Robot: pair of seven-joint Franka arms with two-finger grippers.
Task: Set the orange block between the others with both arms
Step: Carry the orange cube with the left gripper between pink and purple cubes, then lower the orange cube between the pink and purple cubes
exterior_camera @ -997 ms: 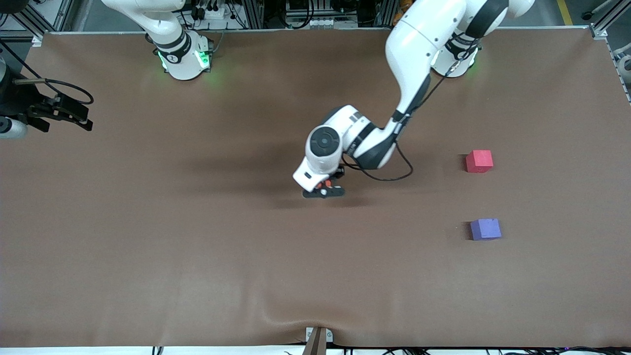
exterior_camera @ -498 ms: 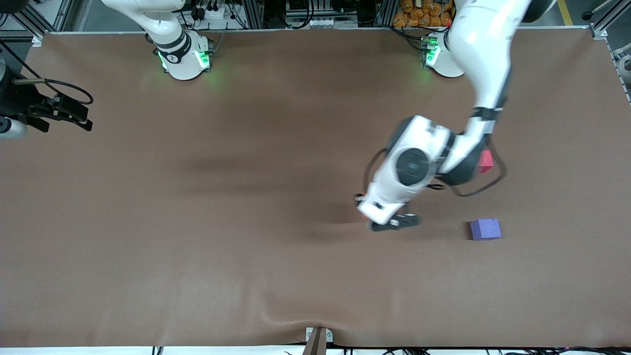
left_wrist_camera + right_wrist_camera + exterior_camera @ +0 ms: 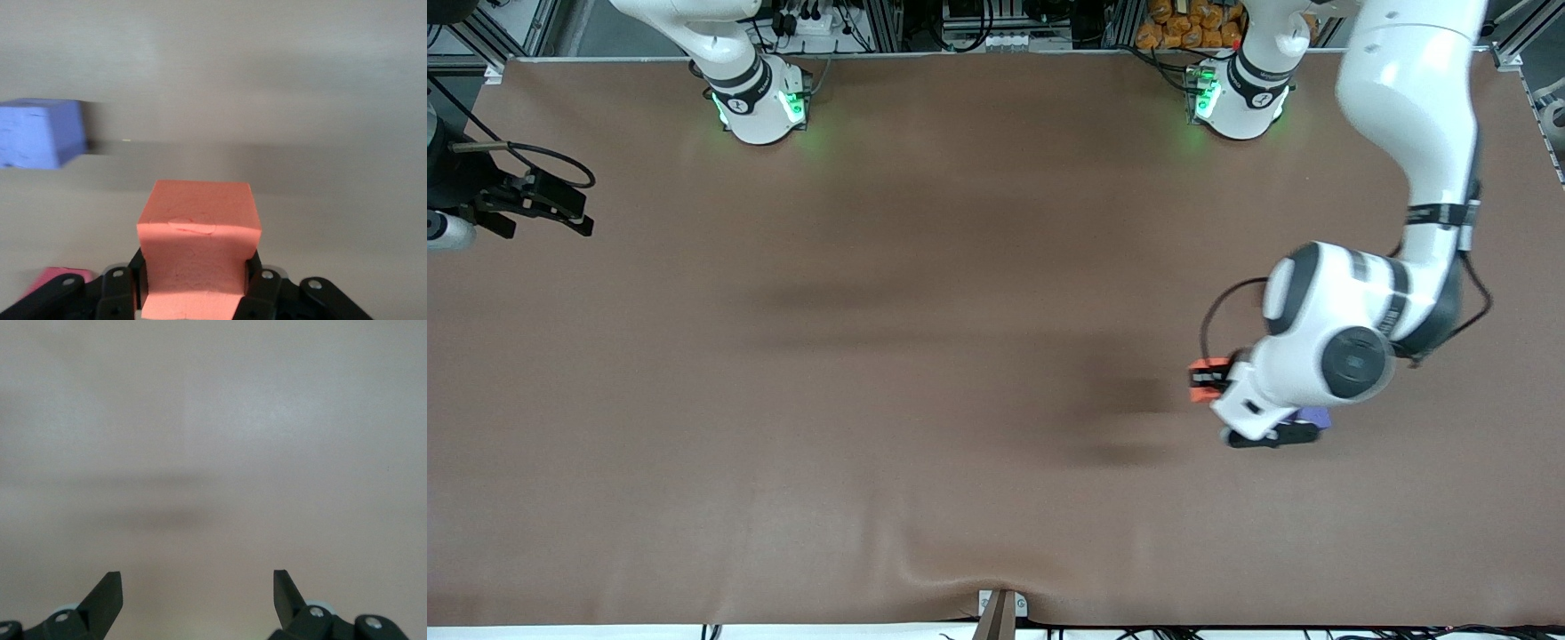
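Two end effectors matter: your left end effector (image 3: 1209, 382), right of frame centre, is clamped on the orange block (image 3: 198, 250) over the desk (image 3: 871, 400) beside the purple-blue cube (image 3: 40, 133), ready for the gap; your right end effector (image 3: 198, 597) waits, fingers apart, at the frame's left edge.

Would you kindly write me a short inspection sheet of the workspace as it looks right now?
Surface: brown table cover, slight wrinkle at the edge nearest the front camera.
Job's things: orange block held in the air; purple block on the table, mostly hidden under the left arm in the front view; red-pink block barely visible at the wrist view's edge.
Clutter: nothing seen.
Claws: left claw shut on the orange block, close to the purple block; right claw open, empty, waiting over bare table.
Cables: black cable looped at the left wrist.
Surroundings: aluminium framing and equipment along the arms' bases.
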